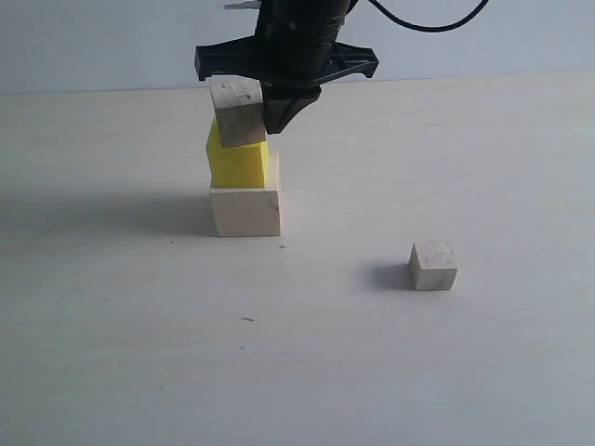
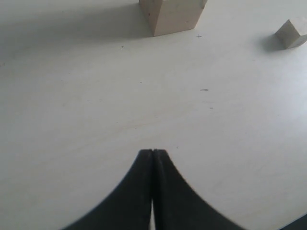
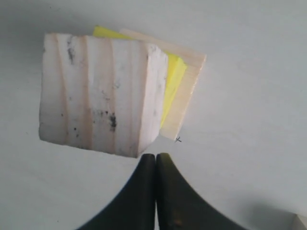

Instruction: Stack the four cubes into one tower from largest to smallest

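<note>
The bench (image 1: 112,353) carries the large pale wood cube (image 1: 245,212), and everything else is placed from it. The bright yellow cube (image 1: 238,165) sits directly on top of it. On the yellow one sits a small greyish cube (image 1: 238,111), turned askew and seemingly tipped rather than flat. The other small cube (image 1: 433,266) lies alone on the bench, well apart from the large cube, off to the right and nearer the exterior camera.

The right pincer (image 1: 278,124) hangs just beside the askew cube, pointing down. Its jaws are clenched on nothing and the cube lies outside them. Whether the tips touch the cube I cannot tell.

The left pincer (image 2: 152,152) is likewise clenched and empty, high over bare bench, with the large cube far ahead of it.

The lone cube lies on the right arm's side — likely its pick, once the top cube sits square.
</note>
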Tool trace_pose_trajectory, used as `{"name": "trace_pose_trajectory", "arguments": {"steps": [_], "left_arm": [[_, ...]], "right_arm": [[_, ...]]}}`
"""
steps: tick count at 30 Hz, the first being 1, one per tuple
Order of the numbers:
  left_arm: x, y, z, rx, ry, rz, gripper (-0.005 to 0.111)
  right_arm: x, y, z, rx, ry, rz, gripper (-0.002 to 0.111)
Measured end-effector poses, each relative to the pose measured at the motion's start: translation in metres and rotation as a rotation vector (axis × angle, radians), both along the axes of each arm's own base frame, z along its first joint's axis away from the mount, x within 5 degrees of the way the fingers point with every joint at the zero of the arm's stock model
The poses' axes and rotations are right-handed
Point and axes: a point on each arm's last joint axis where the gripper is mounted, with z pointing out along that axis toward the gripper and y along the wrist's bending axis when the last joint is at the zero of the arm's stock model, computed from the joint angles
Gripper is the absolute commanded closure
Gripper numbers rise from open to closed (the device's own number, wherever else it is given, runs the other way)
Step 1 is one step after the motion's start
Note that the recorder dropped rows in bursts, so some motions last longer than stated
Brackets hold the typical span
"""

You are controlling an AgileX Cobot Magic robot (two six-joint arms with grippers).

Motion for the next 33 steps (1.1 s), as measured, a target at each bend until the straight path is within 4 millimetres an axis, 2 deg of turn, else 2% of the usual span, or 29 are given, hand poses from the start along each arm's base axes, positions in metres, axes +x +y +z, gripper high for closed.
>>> {"name": "trace_pose_trajectory", "arguments": {"steps": [9,33], "left_arm": [[0.0,0.0,0.0,0.0,0.0,0.0,0.106],[0.0,0.0,0.0,0.0,0.0,0.0,0.106]], "right_arm": [[0.0033,-0.0047,-0.0006,-0.052,-0.034,-0.014,0.108],[0.0017,0.0029,0.0004,0.032,-0.014,-0.006,0.108]]}}
